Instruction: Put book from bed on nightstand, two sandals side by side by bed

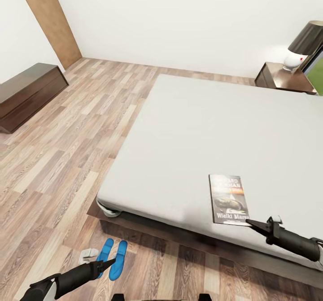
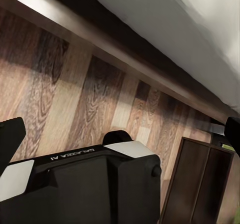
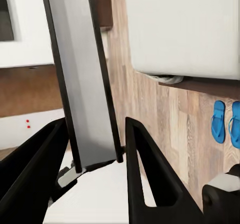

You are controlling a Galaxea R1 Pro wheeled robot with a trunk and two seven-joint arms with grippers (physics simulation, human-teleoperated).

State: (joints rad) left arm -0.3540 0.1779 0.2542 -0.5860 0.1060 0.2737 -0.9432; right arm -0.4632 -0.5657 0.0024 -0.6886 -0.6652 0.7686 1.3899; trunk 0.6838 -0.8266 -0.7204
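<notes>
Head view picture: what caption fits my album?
Right gripper holds the book above the bed; two sandals lie together below.

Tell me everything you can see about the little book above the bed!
The thin dark-covered paperback book is held face up above the light-grey mattress near its front edge. Its cover has white letters at the top, an orange band beneath, a dark picture, and the white words "Wielki Mars" at the bottom. The black right claw grips its near corner. In the right wrist view the book's edge stands between the claw's two fingers, clamped.
</notes>
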